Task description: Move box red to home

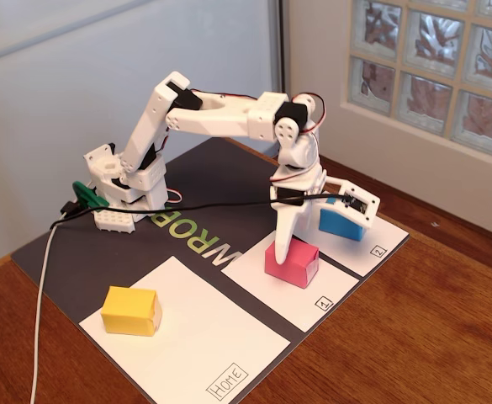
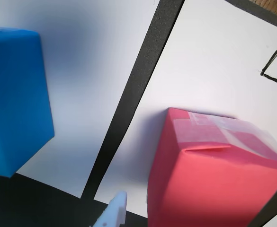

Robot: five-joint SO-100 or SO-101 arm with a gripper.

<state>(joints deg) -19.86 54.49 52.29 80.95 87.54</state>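
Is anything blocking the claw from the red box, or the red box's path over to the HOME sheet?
Nothing visible does. The claw hangs right at the pinkish-red paper-wrapped box on the sheet marked 1. The large white HOME sheet holds only a yellow paper box at its far end, leaving bare paper nearer.

Fixed view: high, oblique, facing arm across tabletop (image 1: pixel 447 337). Wrist view: close, looking down (shares red box (image 1: pixel 292 263) (image 2: pixel 214 175), blue box (image 1: pixel 341 220) (image 2: pixel 15 99)).
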